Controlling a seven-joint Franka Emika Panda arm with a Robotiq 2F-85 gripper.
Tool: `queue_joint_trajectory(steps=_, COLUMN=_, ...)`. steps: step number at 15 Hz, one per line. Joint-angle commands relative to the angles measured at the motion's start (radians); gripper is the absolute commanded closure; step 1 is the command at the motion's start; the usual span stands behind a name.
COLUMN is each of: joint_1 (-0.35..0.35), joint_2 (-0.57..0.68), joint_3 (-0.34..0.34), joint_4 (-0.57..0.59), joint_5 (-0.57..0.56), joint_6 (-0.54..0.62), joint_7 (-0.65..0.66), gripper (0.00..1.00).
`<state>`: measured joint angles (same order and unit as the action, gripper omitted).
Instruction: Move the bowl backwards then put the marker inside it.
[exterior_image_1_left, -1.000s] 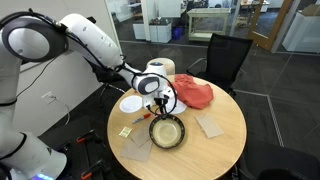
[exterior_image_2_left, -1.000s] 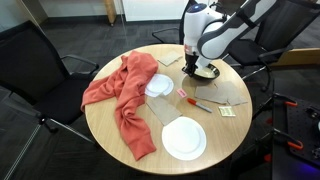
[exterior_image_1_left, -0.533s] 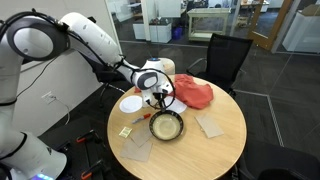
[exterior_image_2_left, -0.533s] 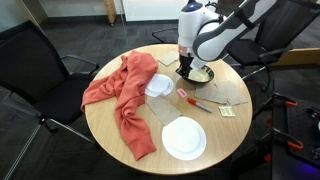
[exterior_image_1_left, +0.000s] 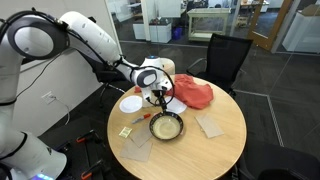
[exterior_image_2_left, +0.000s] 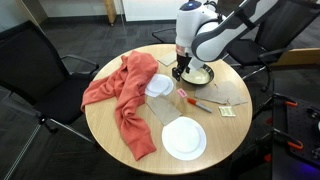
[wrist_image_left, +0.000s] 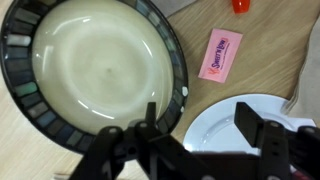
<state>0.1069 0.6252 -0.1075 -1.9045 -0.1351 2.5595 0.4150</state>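
The bowl (wrist_image_left: 95, 70), dark-rimmed and pale yellowish inside, fills the upper left of the wrist view; it also shows in both exterior views (exterior_image_1_left: 166, 126) (exterior_image_2_left: 199, 74). My gripper (wrist_image_left: 200, 120) hangs open just above the bowl's edge, one finger (wrist_image_left: 151, 115) over the rim and the other over a white plate (wrist_image_left: 225, 135). Nothing is held. The reddish-orange marker (exterior_image_2_left: 193, 101) lies on the table beside the bowl, and its tip (wrist_image_left: 240, 5) shows at the top of the wrist view.
A red cloth (exterior_image_2_left: 118, 95) covers one side of the round wooden table (exterior_image_2_left: 225, 130). A large white plate (exterior_image_2_left: 184, 138), a smaller white disc (exterior_image_2_left: 158, 85), a pink packet (wrist_image_left: 219, 55), a yellow piece (exterior_image_2_left: 228, 112) and light brown squares (exterior_image_1_left: 210, 125) lie around. Office chairs ring the table.
The gripper has gone from shut on the bowl's rim to open, letting it go. The bowl shifted slightly back across the table before that.
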Motion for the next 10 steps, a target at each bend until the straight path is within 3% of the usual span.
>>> queue_joint_trajectory(steps=1, joint_1=-0.005, joint_2=-0.122, joint_3=0.02, joint_4=-0.125, joint_5=0.027, joint_6=0.011, joint_7=-0.07, gripper=0.0)
queue_joint_trajectory(steps=10, joint_1=-0.018, joint_2=-0.446, joint_3=0.111, joint_4=-0.417, joint_5=0.087, joint_6=-0.01, joint_7=-0.21, gripper=0.0)
